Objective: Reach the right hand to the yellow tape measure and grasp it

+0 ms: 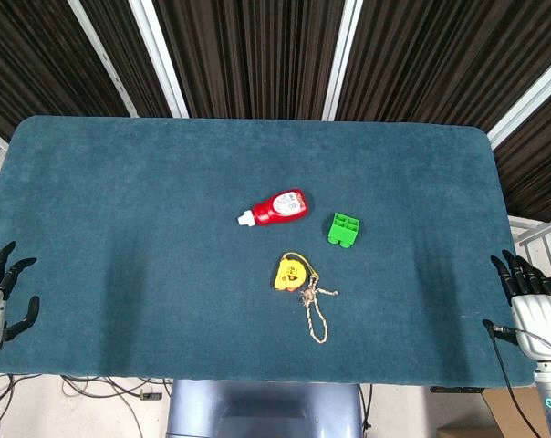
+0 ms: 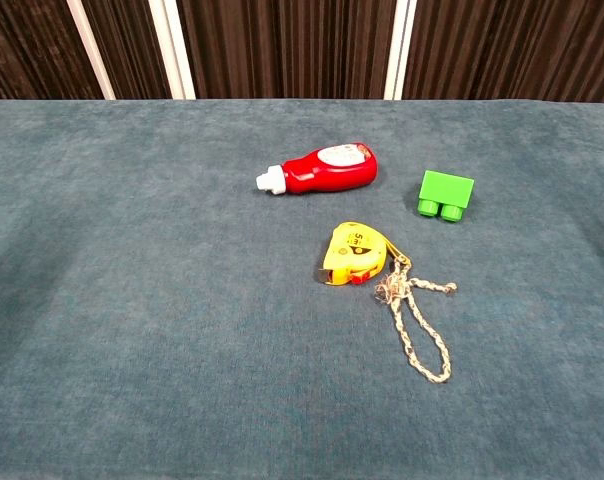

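Reaching is all that lies ahead: the right hand [image 1: 534, 306] sits at the table's [image 1: 120, 228] near right corner, fingers spread and holding nothing, well apart from the tape measure [image 1: 292, 272]. The tape lies near the middle of the blue felt, a little toward the near edge, on its flat side with its printed face up. A twine loop [image 1: 317, 310] is tied to it and trails toward the robot.

To do the step well, I judge the hand should travel left and forward, staying high enough to clear the felt, then come down over the yellow case from above with fingers on one edge and thumb on the opposite one. Gripping the case itself is safer than catching the twine, which would let the tape swing or slip. The green block [image 1: 344, 229] stands just behind and to the right of the tape, and the red bottle [image 1: 277, 208] lies behind it, so a low approach from the near side keeps the fingers from nudging either.

The left hand [image 1: 4, 292] rests at the near left corner, also open and empty, partly cut off by the frame edge. Both arms are mostly out of frame, the chest view shows neither hand, and the print on the tape is too small to read.
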Tool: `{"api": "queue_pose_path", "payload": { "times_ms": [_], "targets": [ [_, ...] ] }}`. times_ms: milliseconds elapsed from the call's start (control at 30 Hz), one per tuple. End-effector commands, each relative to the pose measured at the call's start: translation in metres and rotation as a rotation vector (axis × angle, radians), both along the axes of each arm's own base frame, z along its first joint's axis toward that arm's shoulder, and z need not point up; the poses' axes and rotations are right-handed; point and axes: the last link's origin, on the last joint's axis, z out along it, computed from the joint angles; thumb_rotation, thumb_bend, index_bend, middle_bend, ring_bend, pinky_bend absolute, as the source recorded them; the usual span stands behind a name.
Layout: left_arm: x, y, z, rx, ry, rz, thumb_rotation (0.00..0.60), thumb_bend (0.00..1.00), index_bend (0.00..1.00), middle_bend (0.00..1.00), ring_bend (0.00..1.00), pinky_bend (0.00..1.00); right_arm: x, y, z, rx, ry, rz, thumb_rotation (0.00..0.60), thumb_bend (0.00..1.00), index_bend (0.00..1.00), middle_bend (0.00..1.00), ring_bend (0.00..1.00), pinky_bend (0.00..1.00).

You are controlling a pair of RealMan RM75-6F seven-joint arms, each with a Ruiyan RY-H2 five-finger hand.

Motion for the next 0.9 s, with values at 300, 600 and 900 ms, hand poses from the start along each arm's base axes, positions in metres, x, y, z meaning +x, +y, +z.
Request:
{"api": "queue_pose_path", "payload": {
  "times_ms": [300, 600, 900],
  "targets": [
    [-0.0007, -0.0005, 0.0014, 0.007, -0.001, 0.002, 0.6, 0.44, 0.19, 0.0, 0.0, 0.0, 0.0008, -0.0002, -0.0005, 0.023, -0.038, 0.003, 0.6, 0.15, 0.01, 0.04, 0.07, 0.15],
    [-0.0003, -0.0004, 0.0009, 0.005, -0.003, -0.001, 0.6, 0.44, 0.19, 0.0, 0.0, 0.0, -0.0042, -0.0028, -0.0015, 0.054, -0.075, -0.018, 0.6, 0.15, 0.01, 0.04, 0.07, 0.15],
    [-0.0008, -0.0006, 0.0009, 0.005, 0.0, 0.001, 0.6, 0.44, 0.19, 0.0, 0.0, 0.0, -0.0035, -0.003, -0.0017, 0.052, -0.092, -0.007, 0.6, 0.15, 0.01, 0.04, 0.07, 0.15]
  ]
}}
